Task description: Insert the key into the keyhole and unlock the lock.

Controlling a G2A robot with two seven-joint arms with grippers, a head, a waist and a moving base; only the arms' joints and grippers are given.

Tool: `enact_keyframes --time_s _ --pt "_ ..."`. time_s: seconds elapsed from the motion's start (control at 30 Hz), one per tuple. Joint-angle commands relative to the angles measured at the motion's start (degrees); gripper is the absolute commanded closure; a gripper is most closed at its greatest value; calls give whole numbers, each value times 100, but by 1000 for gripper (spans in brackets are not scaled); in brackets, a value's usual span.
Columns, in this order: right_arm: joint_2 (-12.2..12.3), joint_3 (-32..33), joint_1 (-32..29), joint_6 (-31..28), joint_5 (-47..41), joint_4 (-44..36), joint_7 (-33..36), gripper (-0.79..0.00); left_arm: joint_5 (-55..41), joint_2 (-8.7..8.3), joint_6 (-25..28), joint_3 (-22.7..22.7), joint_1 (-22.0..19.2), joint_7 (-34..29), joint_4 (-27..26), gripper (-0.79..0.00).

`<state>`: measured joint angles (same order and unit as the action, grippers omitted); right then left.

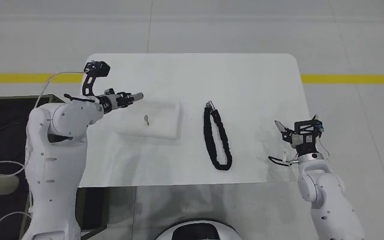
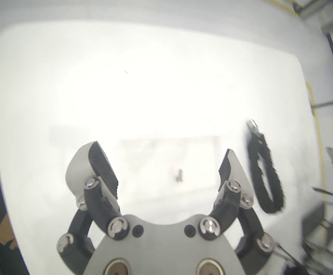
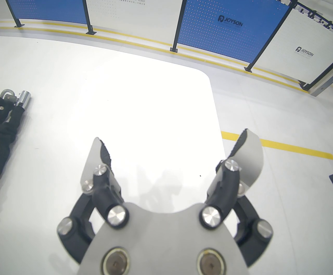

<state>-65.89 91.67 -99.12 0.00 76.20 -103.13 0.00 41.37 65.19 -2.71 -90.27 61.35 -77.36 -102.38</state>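
Note:
A small key (image 1: pixel 146 120) lies on a white foam pad (image 1: pixel 165 129) left of the table's middle; it shows as a dark speck (image 2: pixel 179 176) in the left wrist view. A black chain lock (image 1: pixel 216 138) with a metal cylinder end (image 1: pixel 209 105) lies in a loop at the middle, and is also seen as the chain lock (image 2: pixel 265 169) and the cylinder end (image 3: pixel 23 98) in the wrist views. My left gripper (image 2: pixel 161 158) is open, hovering above the left part of the pad, nothing between its fingers. My right gripper (image 3: pixel 171 148) is open near the middle of the table's right edge.
The white table (image 1: pixel 252 78) has rounded corners, with its right edge (image 3: pixel 216 109) close to the right gripper. Grey floor with a yellow line (image 1: pixel 336 78) lies beyond. Blue and white panels (image 3: pixel 223 23) stand far off.

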Motion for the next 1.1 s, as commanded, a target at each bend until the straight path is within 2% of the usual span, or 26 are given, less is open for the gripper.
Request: enact_keyframes --time_s 0.0,0.1,0.27,0.5,0.6,0.83,0.87,0.93,1.0,1.07 --pt "0 0 0 0 0 0 0 -785 -318 -25 29 349 -639 -1064 497 -785" --pt "0 0 0 0 0 0 0 -785 -706 -129 -139 936 -1091 -1064 1054 -785" --pt "0 0 0 0 0 0 0 -785 -801 -382 -480 1681 -1534 -1064 1428 -785" --pt "0 0 0 0 0 0 0 -785 -806 -397 -511 1712 -1556 -1064 1435 -785" --pt "0 0 0 0 0 0 0 -785 -1147 -422 -249 1840 -1252 -1064 1466 -785" --pt "0 0 0 0 0 0 0 -785 -878 -472 -214 1949 -1372 -1046 1784 -785" --pt "0 0 0 0 0 0 0 -785 -848 -468 -202 1984 -1401 -1021 1840 -730" --pt "0 0 0 0 0 0 0 -785 -680 -463 -153 2082 -1470 -977 1950 -548" --pt "0 0 0 0 0 0 0 -785 -634 -447 -108 2188 -1503 -925 2038 -520" --pt "0 0 0 0 0 0 0 -785 -597 -431 -69 2279 -1552 -916 2117 -419"
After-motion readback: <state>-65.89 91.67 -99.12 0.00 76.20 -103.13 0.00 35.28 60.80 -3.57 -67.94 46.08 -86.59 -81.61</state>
